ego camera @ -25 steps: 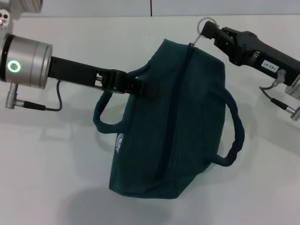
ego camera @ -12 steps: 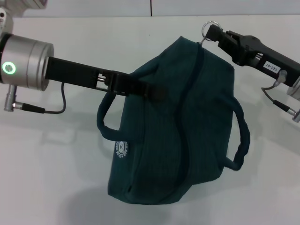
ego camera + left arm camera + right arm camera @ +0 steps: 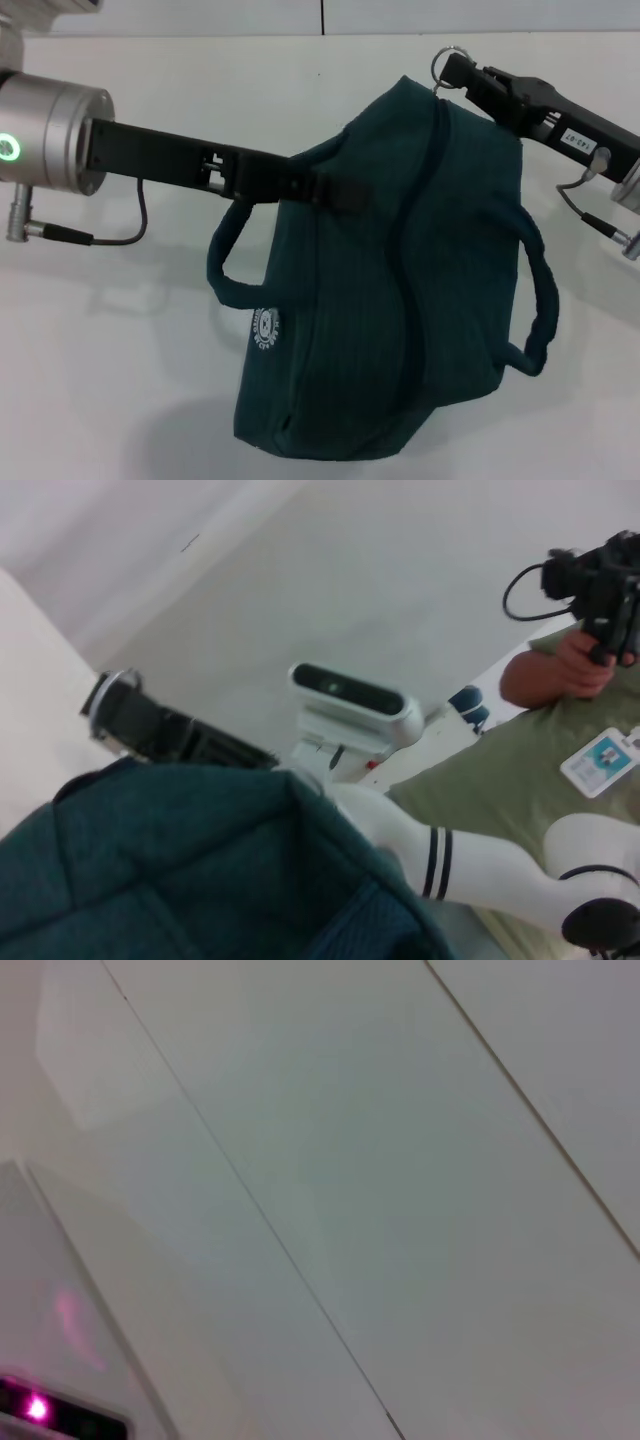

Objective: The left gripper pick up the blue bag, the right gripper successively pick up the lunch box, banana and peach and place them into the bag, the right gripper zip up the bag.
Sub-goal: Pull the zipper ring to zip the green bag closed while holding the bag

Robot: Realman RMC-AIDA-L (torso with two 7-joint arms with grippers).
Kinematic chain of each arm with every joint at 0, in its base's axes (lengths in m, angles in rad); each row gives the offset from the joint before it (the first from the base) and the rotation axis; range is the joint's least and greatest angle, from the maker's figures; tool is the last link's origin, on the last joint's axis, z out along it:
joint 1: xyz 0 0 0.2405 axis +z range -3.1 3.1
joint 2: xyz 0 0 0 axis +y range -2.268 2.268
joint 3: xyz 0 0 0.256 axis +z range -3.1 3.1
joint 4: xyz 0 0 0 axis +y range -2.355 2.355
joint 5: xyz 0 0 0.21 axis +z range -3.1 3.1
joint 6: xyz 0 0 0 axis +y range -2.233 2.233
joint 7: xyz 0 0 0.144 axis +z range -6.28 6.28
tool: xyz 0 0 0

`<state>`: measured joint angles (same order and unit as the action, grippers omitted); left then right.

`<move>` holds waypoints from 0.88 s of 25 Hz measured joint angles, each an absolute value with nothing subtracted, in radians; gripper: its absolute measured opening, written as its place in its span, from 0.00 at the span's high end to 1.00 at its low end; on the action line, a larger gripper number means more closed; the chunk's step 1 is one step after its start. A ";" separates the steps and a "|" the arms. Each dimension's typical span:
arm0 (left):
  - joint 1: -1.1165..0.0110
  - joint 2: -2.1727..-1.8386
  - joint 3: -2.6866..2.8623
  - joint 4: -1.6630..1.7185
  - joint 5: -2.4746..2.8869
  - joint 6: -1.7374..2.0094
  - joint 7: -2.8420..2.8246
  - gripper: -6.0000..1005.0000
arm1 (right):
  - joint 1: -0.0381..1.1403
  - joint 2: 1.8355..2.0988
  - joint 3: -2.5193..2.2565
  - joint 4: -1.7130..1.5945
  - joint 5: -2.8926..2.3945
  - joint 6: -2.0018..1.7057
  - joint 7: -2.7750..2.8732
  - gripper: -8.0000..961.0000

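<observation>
Left tool (image 3: 345,195) gripping blue bag (image 3: 400,300) (round white logo (image 3: 264,327)) — right tool (image 3: 452,68) on zipper ring (image 3: 445,56)

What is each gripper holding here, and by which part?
The left gripper grips the blue bag at its upper left edge, beside a handle. The right gripper holds the bag's ring zipper pull at the top corner.

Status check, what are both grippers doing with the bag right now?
Left gripper clamped on blue bag's upper left edge. Right gripper pinching the ring zipper pull. Bag zipped, nothing blocking.
</observation>
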<state>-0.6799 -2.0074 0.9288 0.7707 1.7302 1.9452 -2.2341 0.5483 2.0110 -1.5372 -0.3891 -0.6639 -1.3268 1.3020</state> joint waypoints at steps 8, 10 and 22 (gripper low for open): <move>-0.676 -2.010 0.921 0.752 1.710 1.940 -2.232 0.91 | 0.549 2.012 -1.539 -0.388 -0.666 -1.334 1.301 0.94; -0.678 -2.011 0.920 0.748 1.709 1.936 -2.232 0.91 | 0.549 2.011 -1.541 -0.388 -0.667 -1.342 1.300 0.93; -0.674 -2.023 0.919 0.742 1.709 1.861 -2.223 0.89 | 0.535 1.999 -1.498 -0.355 -0.665 -1.337 1.307 0.56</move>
